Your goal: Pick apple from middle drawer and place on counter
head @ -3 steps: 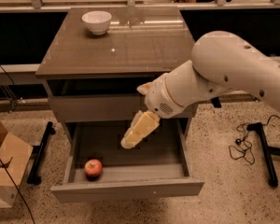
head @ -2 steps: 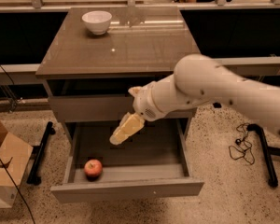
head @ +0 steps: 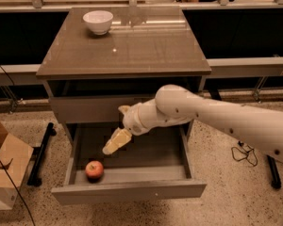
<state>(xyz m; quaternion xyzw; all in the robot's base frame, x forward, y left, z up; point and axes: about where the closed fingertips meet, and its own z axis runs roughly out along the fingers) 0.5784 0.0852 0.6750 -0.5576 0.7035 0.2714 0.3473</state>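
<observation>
gripper (head: 114, 144) over open mid drawer (head: 132, 191), up-right of apple (head: 94, 169), not touching | grip state: open | white bowl (head: 98, 21) on counter (head: 141, 51), back-left

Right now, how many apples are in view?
1. The apple lies front-left in the open middle drawer; the gripper hovers just above and right of it. The arm hides part of the drawer, so another could be concealed.

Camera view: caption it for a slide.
Gripper hovers over the open middle drawer, near the apple; counter holds a bowl.
</observation>
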